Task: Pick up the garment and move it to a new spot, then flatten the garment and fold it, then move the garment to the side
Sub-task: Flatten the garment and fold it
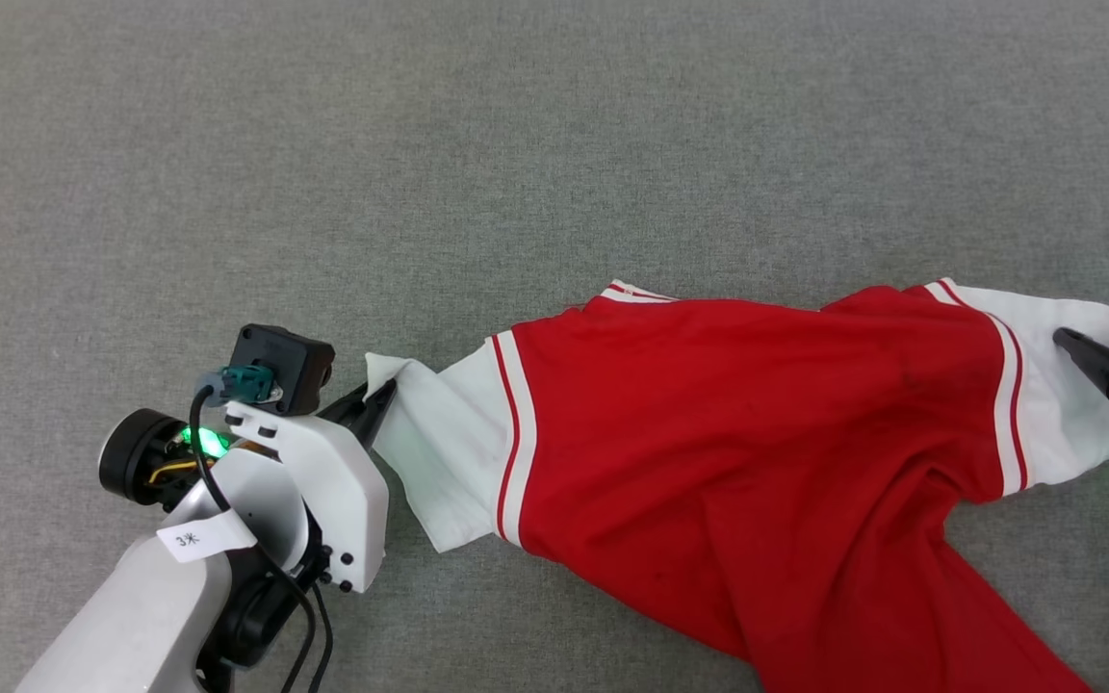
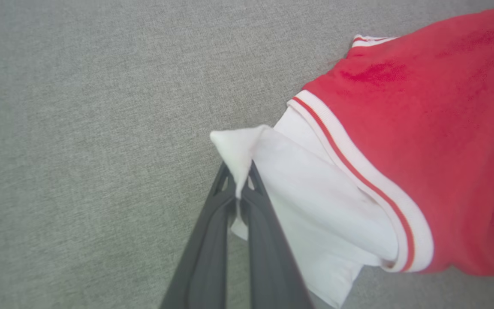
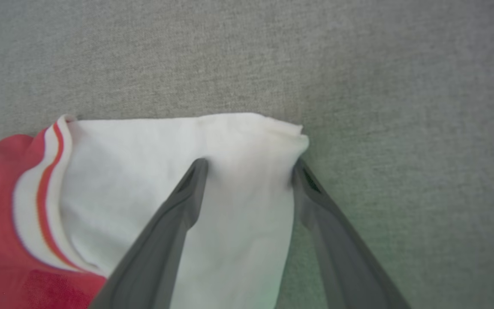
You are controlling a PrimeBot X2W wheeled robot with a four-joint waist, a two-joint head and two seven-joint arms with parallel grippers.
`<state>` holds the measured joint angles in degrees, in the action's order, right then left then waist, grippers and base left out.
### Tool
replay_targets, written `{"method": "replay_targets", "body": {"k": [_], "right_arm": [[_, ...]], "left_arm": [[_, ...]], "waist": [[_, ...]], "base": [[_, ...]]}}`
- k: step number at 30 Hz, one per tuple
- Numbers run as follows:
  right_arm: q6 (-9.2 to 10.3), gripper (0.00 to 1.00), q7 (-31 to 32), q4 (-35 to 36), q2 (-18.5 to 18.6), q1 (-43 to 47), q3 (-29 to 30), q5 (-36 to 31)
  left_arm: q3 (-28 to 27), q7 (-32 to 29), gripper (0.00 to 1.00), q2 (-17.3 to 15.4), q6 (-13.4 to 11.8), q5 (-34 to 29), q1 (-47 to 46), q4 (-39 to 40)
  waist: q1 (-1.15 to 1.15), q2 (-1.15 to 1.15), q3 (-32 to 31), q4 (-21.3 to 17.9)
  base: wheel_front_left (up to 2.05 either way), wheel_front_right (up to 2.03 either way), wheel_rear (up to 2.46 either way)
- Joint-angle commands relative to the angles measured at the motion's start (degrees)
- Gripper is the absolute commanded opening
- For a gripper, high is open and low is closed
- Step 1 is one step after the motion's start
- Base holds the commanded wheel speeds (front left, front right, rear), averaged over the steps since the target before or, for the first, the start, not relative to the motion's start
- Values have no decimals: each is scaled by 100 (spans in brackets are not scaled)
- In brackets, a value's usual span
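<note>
Where the left gripper (image 1: 379, 397) clenches a white sleeve's tip, the garment (image 1: 737, 414) stretches rightward across the grey surface (image 1: 420, 144) to its opposite sleeve. The right gripper (image 1: 1084, 348) straddles that sleeve with jaws spread, gripping nothing. Bare surface lies all along the garment's far edge, and its hem runs off the bottom.

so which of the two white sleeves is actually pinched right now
The sleeve on the robot's left: the left gripper is shut on its corner. The other sleeve merely lies between the right gripper's open fingers, unclamped.
</note>
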<state>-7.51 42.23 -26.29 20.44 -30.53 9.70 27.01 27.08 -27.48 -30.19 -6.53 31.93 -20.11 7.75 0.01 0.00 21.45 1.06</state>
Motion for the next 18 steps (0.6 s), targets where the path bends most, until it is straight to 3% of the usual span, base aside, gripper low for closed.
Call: {"method": "replay_targets", "body": {"k": [1, 4, 5, 6, 7, 18], "right_arm": [[4, 100, 75, -198, -31, -39, -135, 38], [3, 100, 333, -506, -85, -6, -388, 100], [2, 82, 408, -568, -111, 36, -468, 144], [2, 18, 435, -599, -127, 44, -530, 189], [2, 0, 461, -627, -112, 40, -599, 196], [5, 0, -191, 91, 393, -534, -663, 153]], "left_arm": [[-36, 41, 0, -22, -19, -13, -54, 26], [-55, 57, 0, -28, -47, 11, -14, 13], [-59, 68, 0, -28, -54, 23, 3, 12], [-63, 83, 0, -30, -57, 28, 17, 8], [-74, 108, 0, -29, -59, 37, 25, -1], [-415, 518, 0, -197, -62, -76, -380, -161]], "waist": [[-1, 0, 84, 29], [-1, 0, 103, 22], [-1, 0, 107, 16], [-1, 0, 110, 9], [-1, 0, 106, 2], [-1, 0, -378, -188]], "base": [[0, 0, 0], [0, 0, 0], [0, 0, 0], [0, 0, 0], [0, 0, 0], [0, 0, 0]]}}
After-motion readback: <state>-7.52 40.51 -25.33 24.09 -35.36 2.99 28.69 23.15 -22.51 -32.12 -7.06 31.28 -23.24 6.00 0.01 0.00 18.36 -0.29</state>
